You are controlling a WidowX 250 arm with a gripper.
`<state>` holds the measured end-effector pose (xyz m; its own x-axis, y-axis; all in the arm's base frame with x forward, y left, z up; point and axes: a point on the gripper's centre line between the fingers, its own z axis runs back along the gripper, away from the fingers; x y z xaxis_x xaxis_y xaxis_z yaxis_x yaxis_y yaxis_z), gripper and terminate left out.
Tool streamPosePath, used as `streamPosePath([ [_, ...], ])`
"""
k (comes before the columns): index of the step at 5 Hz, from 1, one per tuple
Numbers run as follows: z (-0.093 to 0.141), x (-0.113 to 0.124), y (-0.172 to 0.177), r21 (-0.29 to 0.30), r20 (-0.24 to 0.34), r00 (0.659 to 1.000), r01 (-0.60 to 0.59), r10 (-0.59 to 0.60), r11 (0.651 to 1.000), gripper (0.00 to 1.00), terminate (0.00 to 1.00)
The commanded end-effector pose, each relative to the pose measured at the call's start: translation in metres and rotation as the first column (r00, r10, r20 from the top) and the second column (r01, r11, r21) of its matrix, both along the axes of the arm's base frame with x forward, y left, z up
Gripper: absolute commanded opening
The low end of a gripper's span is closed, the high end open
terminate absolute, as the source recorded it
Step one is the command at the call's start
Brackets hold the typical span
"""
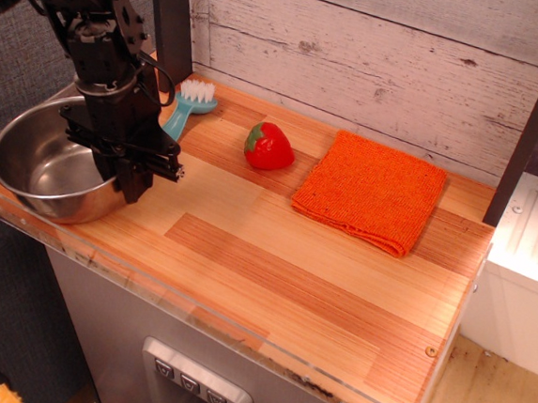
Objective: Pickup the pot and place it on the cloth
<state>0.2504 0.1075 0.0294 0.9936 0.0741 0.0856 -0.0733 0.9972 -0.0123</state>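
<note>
At far left edge, my gripper (120, 174) pinches near rim of pot (42, 158), pot apparently tilted, barely off counter (273, 268). Grasp looks done; carry to cloth (371, 190), well apart, remains.

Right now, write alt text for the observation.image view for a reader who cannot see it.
A black robot gripper grips the right rim of a shiny steel pot at the left end of a wooden counter. To the right lie a blue brush, a red toy strawberry and a folded orange cloth, bare.
</note>
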Motion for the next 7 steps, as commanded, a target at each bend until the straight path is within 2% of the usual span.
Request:
streamPosePath([
  [1,0.083,-0.012,0.000,0.096,0.140,0.989,-0.050,0.036,0.994,0.00,0.00],
  [2,0.113,-0.013,-0.017,0.114,0.178,0.984,-0.043,0.022,0.993,0.00,0.00],
  [3,0.116,0.014,-0.060,0.066,0.198,0.976,0.083,-0.095,0.994,0.00,0.00],
  [4,0.114,0.047,-0.104,-0.031,0.280,0.948,0.164,-0.149,0.986,0.00,0.00],
  [5,0.107,0.076,-0.138,-0.023,0.270,0.939,0.228,-0.214,0.973,0.00,0.00],
  [7,0.096,0.096,-0.172,0.011,0.249,0.924,0.296,-0.289,0.955,0.00,0.00],
])
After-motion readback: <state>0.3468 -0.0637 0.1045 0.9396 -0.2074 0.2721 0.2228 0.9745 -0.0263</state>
